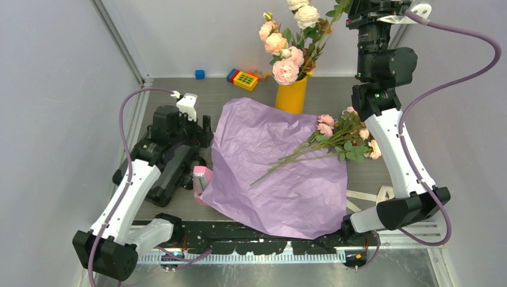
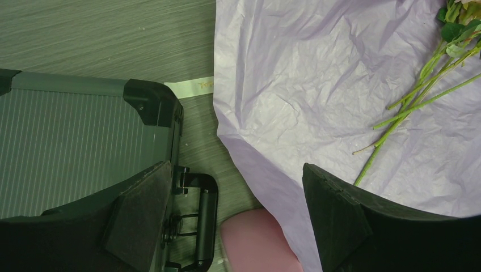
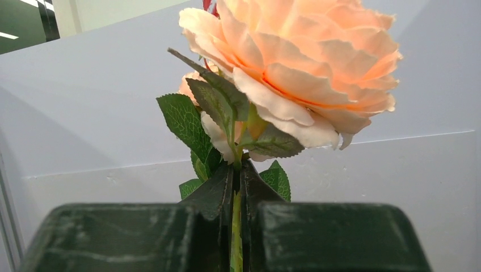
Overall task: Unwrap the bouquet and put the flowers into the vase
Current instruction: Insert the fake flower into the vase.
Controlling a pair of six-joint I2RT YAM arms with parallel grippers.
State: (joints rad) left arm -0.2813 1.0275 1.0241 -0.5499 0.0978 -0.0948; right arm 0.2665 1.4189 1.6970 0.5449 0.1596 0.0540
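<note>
The bouquet is undone. Its crinkled paper (image 1: 281,173) lies spread out, lilac side up. Across the paper's right part lie the flowers (image 1: 344,134), small pink roses on green stems (image 2: 408,107) whose cut ends point near-left. The yellow-orange vase (image 1: 292,94) stands behind the paper with bigger pale roses (image 1: 286,60) in it. My right gripper (image 1: 345,7) is raised high, right of those blooms. It is shut (image 3: 237,175) on the green stem of a peach rose (image 3: 295,68). Well above the table at the paper's left edge, my left gripper (image 1: 200,140) stands open (image 2: 235,170) with nothing between its fingers.
A pink object (image 1: 202,179) sits at the paper's left edge, partly under it (image 2: 258,243). A dark ribbed case (image 2: 74,141) with a black handle lies left of it. Beige ribbon (image 1: 365,196) lies near right. A yellow toy block (image 1: 245,79) and a blue cube (image 1: 199,74) stand by the back wall.
</note>
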